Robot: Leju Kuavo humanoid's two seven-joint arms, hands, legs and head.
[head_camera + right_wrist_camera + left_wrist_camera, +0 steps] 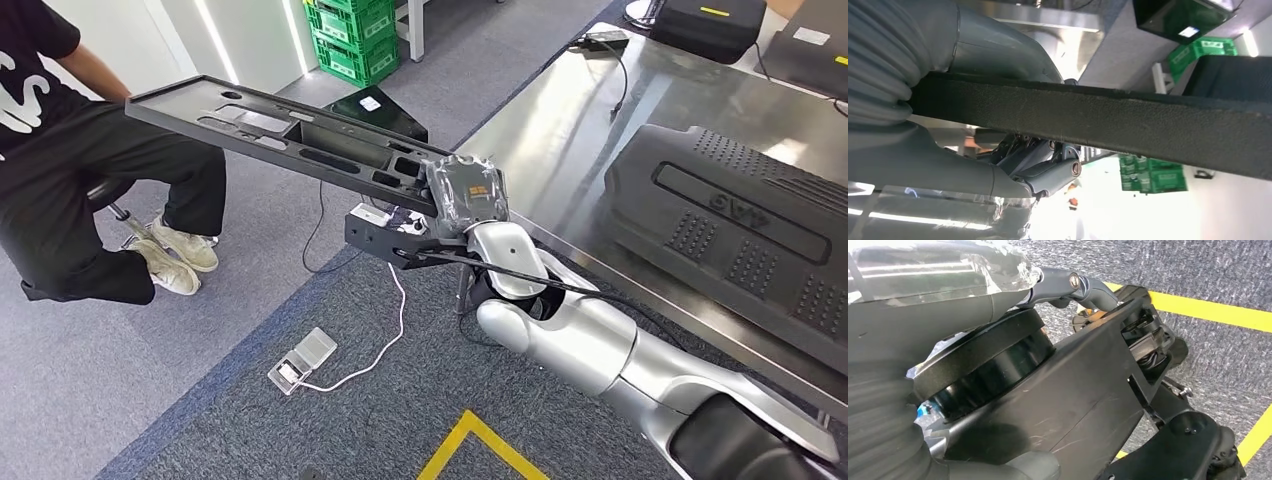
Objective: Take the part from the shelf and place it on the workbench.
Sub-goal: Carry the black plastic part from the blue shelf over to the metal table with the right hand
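Got my right hand [466,195] clamped on one end of the long black part [290,130], which sticks out away from the tabletop [560,130] on my right.

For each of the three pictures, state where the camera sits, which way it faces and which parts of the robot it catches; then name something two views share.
Head view: high on the body, facing forward and down; the right robot hand holds a long black part beside the workbench.
Left wrist view: behind the left robot hand, facing the yellow-lined floor and dark robot parts.
Right wrist view: behind the right hand, looking along the part's edge.
Shared: part, green crates.
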